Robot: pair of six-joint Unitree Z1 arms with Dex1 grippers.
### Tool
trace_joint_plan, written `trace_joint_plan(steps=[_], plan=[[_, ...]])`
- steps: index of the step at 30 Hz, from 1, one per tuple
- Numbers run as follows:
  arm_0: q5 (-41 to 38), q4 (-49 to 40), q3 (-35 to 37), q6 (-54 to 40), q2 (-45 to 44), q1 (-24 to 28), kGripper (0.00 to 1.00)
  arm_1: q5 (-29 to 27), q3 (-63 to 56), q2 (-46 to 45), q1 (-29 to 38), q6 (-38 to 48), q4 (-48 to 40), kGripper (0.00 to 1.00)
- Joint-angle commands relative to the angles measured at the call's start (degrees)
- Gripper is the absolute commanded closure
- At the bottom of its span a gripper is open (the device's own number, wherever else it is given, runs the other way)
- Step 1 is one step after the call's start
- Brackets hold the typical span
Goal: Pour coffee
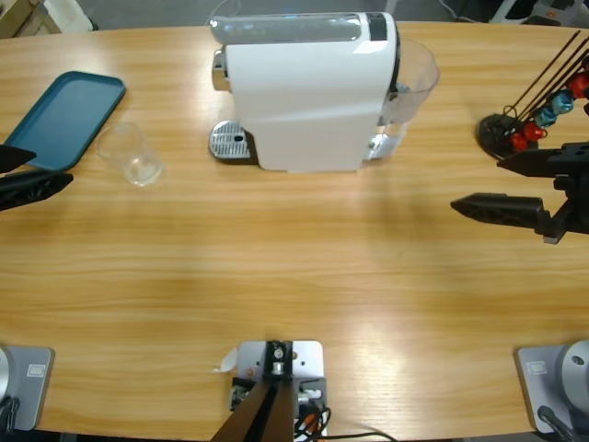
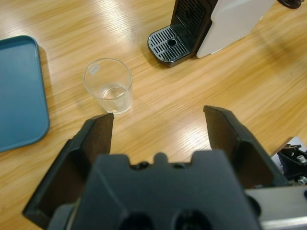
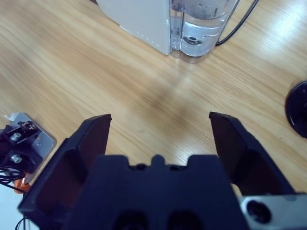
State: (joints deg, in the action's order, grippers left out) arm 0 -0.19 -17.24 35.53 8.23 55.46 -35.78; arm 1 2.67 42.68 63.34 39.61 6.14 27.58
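Your left gripper [image 2: 158, 129] hung with jaws spread, holding nothing, at the table's left edge, just short of the empty glass [image 1: 132, 154]. Your right gripper [image 3: 160, 132] was likewise wide open and empty at the right edge, near the capsule rack [image 1: 538, 101]. The glass stood beside the teal tray [image 1: 60, 115], left of the coffee machine [image 1: 308, 92], not on its drip grate [image 1: 230, 141]. No coffee was visible anywhere. Both arms probably sat clear so the glass could be reached first.

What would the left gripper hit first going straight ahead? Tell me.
Probably bare table: the left gripper, jaws open, points between the empty glass and the coffee machine's drip tray. Depth is unclear.
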Motion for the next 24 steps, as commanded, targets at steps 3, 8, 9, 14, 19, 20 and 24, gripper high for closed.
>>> trace_joint_plan(steps=[3,8,9,14,19,20,24], plan=[[0.69,0.72,-2.13,0.56,-1.01,0.09,0.201,-0.21,-1.64,1.26,-0.41,0.28,-0.51,0.115],[-1.30,-0.92,-0.32,0.91,-1.02,0.09,0.188,-0.21,-1.69,1.17,-0.41,0.28,-0.51,0.115],[-2.09,-3.08,1.60,1.04,-1.27,0.22,0.189,-0.21,-1.71,1.14,-0.41,0.28,-0.51,0.115],[-20.04,-2.64,9.39,7.51,0.49,8.87,0.202,-0.21,-1.72,1.01,-0.41,0.28,-0.51,0.115],[-33.66,3.58,9.83,14.40,5.66,17.13,0.216,-0.12,-1.81,0.52,-0.41,0.28,-0.51,0.115],[-36.67,5.37,9.54,15.57,7.08,18.85,0.216,-0.12,-1.81,0.47,-0.41,0.28,-0.51,0.115],[-45.65,12.18,9.58,20.99,14.66,24.28,0.222,-0.12,-1.88,0.27,-0.41,0.28,-0.52,0.115]])
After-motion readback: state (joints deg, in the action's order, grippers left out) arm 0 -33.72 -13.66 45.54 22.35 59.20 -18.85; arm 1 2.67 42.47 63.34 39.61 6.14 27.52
